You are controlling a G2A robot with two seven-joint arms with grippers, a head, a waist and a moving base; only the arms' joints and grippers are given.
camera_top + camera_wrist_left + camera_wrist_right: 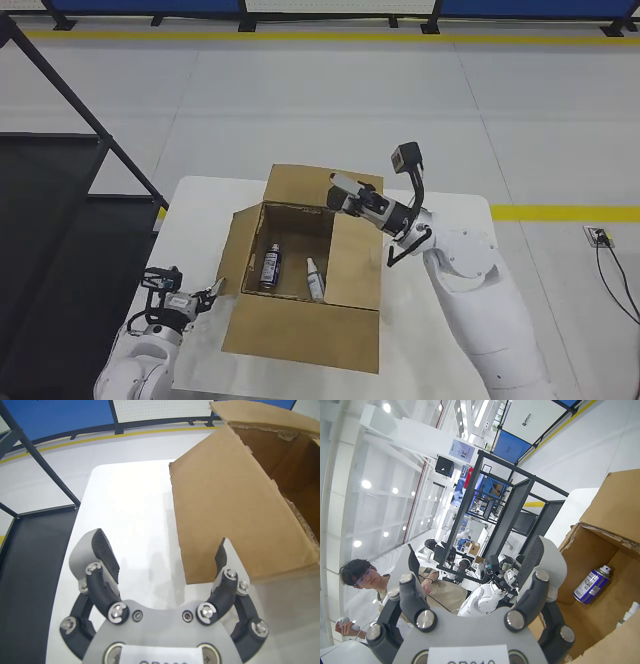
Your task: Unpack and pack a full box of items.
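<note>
Box (300, 335) holds spray can (270, 266) and white bottle (315, 280); left gripper (161, 536) spread beside it, right gripper (337, 190) spread above its rim.

The floor (300, 90) is pale grey and glossy; a yellow line (330, 36) crosses it at 12 o'clock, just in front of blue panels (140, 6) on black feet; a second yellow stripe (565, 212) lies at 3 o'clock, with a socket (597, 237) on the floor near it, toward 4 o'clock; a black rack (50, 250) stands at 9 o'clock, just beside the white table (195, 215) with rounded corners; overhead, round lamps (366, 484) shine among white beams (402, 425).
</note>
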